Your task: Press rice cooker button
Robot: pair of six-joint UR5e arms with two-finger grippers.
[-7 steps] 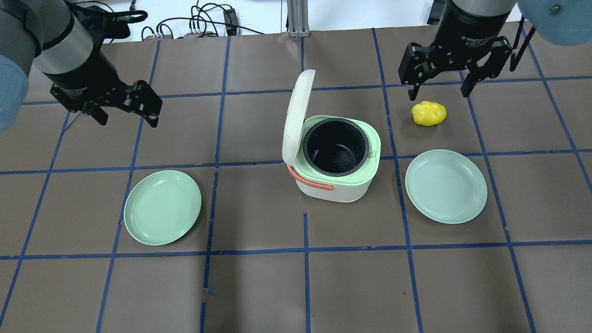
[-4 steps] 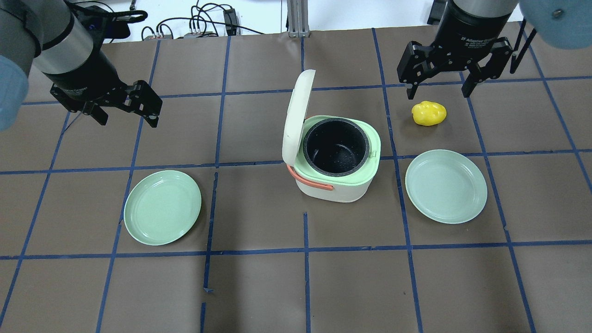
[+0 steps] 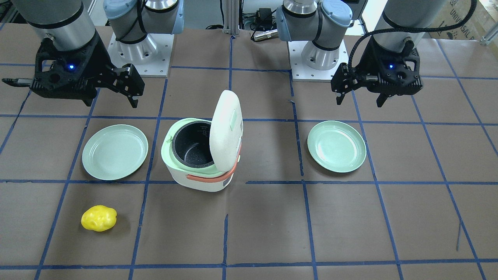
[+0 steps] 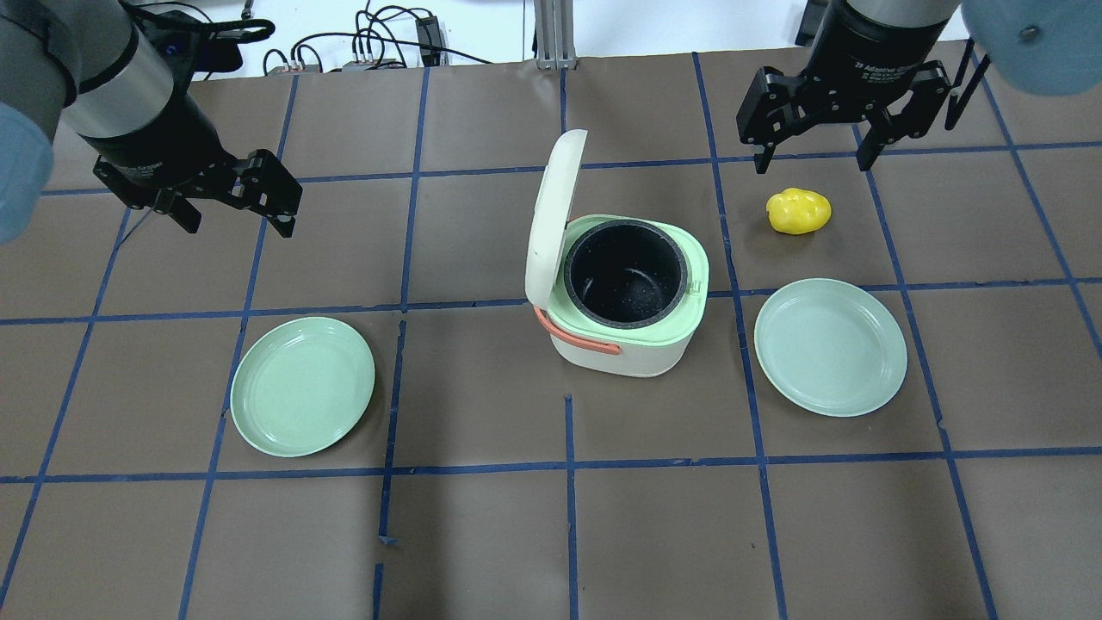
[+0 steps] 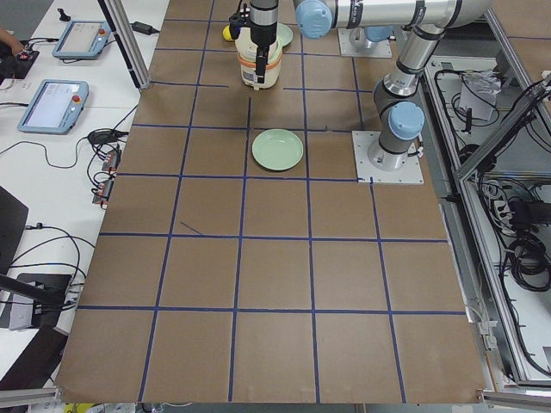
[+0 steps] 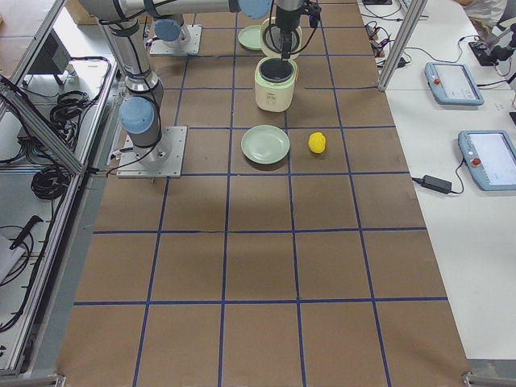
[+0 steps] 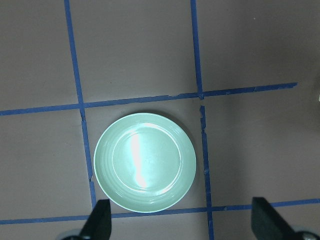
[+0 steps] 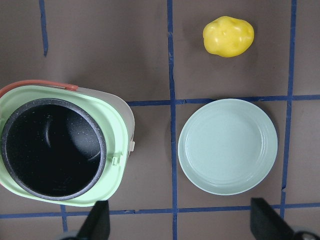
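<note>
- Your right gripper [image 4: 813,159] still hangs just beyond the yellow lump [image 4: 799,211], its fingers spread wide. The left gripper [image 4: 237,222] has not moved; it is also spread and holds nothing.
- The rice cooker [image 4: 616,355] sits mid-table with its lid [image 4: 551,207] upright on its left. The dark inner pot [image 4: 626,273] shows its speckled bottom. You cannot make out the button.
- One green plate [image 4: 303,386] lies near left and another [image 4: 831,347] lies right of the cooker, with the lump beyond it.
- Both grippers hang well apart from the cooker.

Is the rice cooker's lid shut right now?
No, the lid stands upright at the side, leaving the black pot open to view.
</note>
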